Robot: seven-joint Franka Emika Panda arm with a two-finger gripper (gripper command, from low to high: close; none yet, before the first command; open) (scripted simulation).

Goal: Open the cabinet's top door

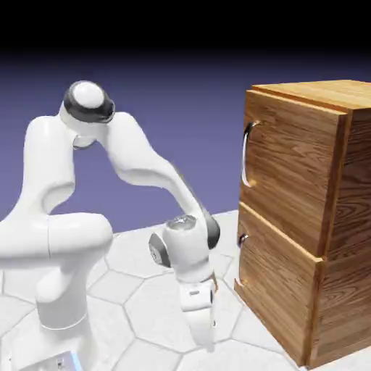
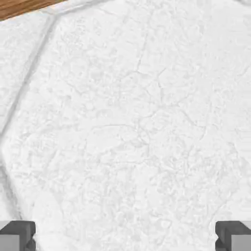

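Facing white hexagonal floor [image 1: 152, 297], blue-violet backdrop [image 1: 196, 130] behind.

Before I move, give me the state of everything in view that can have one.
Brown wood-grain upper door with the long curved silver bar handle: closed.
Brown wood-grain lower door with the smaller silver handle: closed.
Two-finger tool with grey tips: open, empty, pointing down at the pale floor.
White jointed robot arm: bent, its hand low beside the cabinet, touching neither handle.
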